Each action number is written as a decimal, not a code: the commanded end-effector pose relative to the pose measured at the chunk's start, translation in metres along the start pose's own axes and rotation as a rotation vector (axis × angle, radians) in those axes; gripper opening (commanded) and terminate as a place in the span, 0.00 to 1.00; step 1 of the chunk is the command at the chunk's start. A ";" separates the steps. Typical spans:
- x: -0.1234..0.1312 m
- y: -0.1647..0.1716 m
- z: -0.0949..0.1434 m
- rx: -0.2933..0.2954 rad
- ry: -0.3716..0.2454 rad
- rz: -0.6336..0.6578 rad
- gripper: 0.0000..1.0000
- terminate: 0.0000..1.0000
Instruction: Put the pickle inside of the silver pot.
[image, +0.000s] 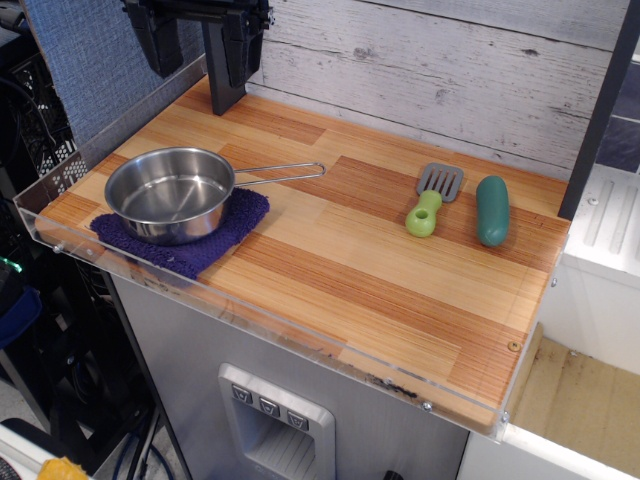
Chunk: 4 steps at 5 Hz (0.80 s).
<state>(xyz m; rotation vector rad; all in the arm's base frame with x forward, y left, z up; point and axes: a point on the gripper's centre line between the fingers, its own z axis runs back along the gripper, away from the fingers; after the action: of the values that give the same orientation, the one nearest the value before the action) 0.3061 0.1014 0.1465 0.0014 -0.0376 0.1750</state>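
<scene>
The pickle (492, 210) is a dark teal-green oblong toy lying on the wooden board at the far right, near the back. The silver pot (170, 193) stands empty at the left on a purple cloth (185, 237), its wire-loop handle (285, 173) pointing right. My gripper (200, 45) hangs at the top left, above the board's back left corner, behind the pot and far from the pickle. Its two black fingers stand apart with nothing between them.
A grey spatula with a lime-green handle (432, 198) lies just left of the pickle. A clear acrylic rim (300, 335) runs along the board's front and left edges. A white plank wall (440, 70) stands behind.
</scene>
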 end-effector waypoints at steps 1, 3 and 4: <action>0.000 0.000 0.000 0.000 0.000 0.000 1.00 0.00; 0.029 -0.072 -0.017 0.027 -0.010 -0.066 1.00 0.00; 0.044 -0.114 -0.025 0.040 -0.056 -0.113 1.00 0.00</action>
<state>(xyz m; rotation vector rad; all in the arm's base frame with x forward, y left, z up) 0.3678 -0.0031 0.1064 0.0460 -0.0370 0.0633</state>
